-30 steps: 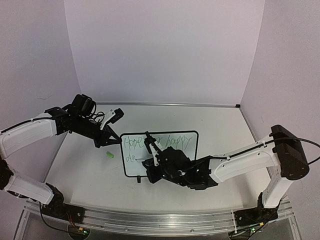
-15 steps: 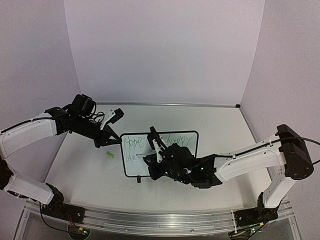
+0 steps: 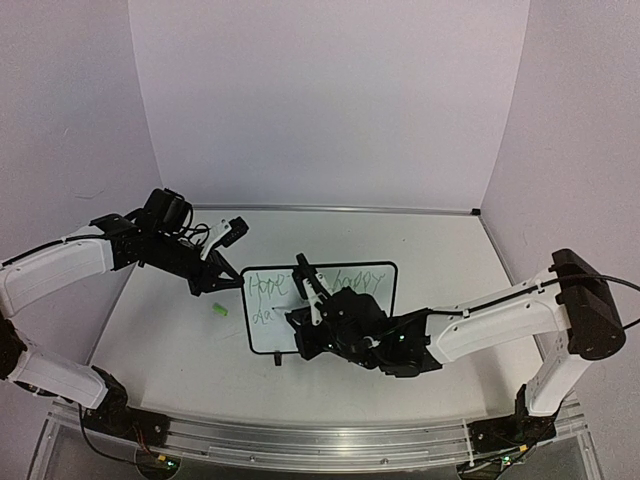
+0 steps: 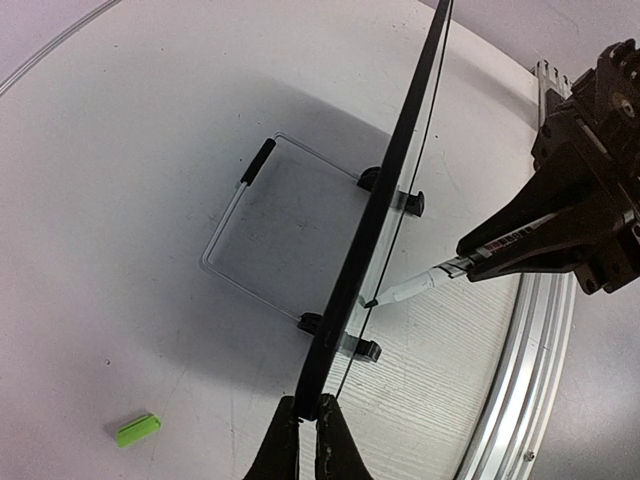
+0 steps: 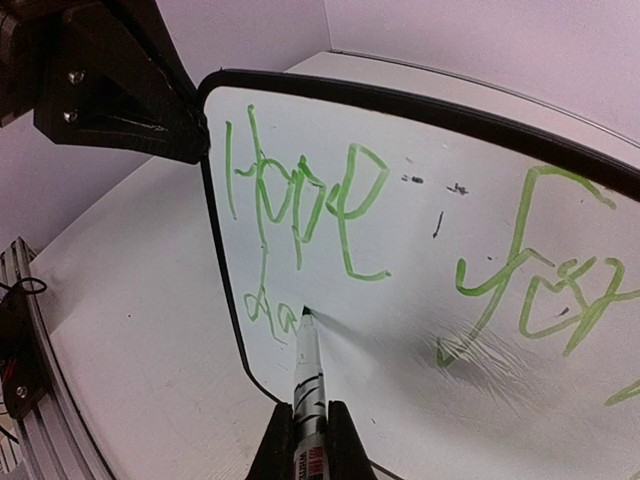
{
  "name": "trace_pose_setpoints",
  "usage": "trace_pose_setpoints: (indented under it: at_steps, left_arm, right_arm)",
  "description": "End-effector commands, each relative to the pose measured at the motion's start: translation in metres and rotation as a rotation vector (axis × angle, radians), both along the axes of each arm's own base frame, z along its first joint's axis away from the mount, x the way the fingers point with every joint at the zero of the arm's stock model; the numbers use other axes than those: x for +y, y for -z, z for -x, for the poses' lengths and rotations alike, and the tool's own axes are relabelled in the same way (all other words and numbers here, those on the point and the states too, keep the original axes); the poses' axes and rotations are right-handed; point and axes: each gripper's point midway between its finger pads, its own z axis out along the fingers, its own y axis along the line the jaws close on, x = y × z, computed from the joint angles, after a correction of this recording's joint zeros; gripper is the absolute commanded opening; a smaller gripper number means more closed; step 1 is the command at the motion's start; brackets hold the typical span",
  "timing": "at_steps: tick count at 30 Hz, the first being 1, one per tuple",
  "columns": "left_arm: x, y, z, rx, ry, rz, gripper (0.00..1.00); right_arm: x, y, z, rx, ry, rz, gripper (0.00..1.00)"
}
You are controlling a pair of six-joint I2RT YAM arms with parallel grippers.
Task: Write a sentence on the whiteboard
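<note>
Your pen has slid to the next letter on the bottom line.

Your right gripper (image 5: 307, 432) is pinching the marker (image 5: 306, 360), and in the last second it has moved slightly to the right over the whiteboard (image 3: 262, 338). The tip now touches the board just after "da". The sentence (image 5: 298, 205) has "Hope for happy" on top, and the last word is only started below. Your left gripper (image 4: 308, 440) has not moved. Its fingers are pressed tight on the board's top edge and hold it standing up on the table (image 3: 150, 340). The green cap (image 4: 137, 429) lies apart on the table. I think you are close to done: "days" needs its last letters, so write on to the right.
</note>
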Motion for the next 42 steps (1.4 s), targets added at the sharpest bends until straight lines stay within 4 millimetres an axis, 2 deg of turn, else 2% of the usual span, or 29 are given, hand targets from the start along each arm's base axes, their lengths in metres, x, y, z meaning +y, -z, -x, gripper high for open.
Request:
trace_pose_setpoints:
  at_steps: [1, 9, 14, 20, 26, 42]
  left_arm:
    - [-0.001, 0.005, 0.0, 0.005, 0.007, -0.024, 0.0]
    - [-0.001, 0.006, 0.001, 0.006, 0.007, -0.025, 0.0]
    - [-0.001, 0.006, 0.0, 0.007, 0.007, -0.025, 0.0]
    - [-0.001, 0.006, 0.0, 0.006, 0.006, -0.025, 0.0]
    - [-0.001, 0.006, 0.0, 0.007, 0.006, -0.027, 0.0]
    - [-0.001, 0.006, 0.0, 0.008, 0.007, -0.025, 0.0]
  right_arm:
    - [-0.007, 0.0, -0.008, 0.0, 0.057, 0.007, 0.0]
    - [-0.016, 0.021, 0.0, 0.061, 0.057, 0.029, 0.0]
    - [-0.017, 0.012, -0.001, 0.041, 0.052, 0.02, 0.0]
    - [-0.016, -0.007, 0.008, 0.025, -0.004, -0.056, 0.0]
    - [-0.02, -0.023, 0.004, 0.001, 0.019, -0.086, 0.0]
    - [-0.01, -0.016, -0.007, -0.019, 0.059, -0.027, 0.0]
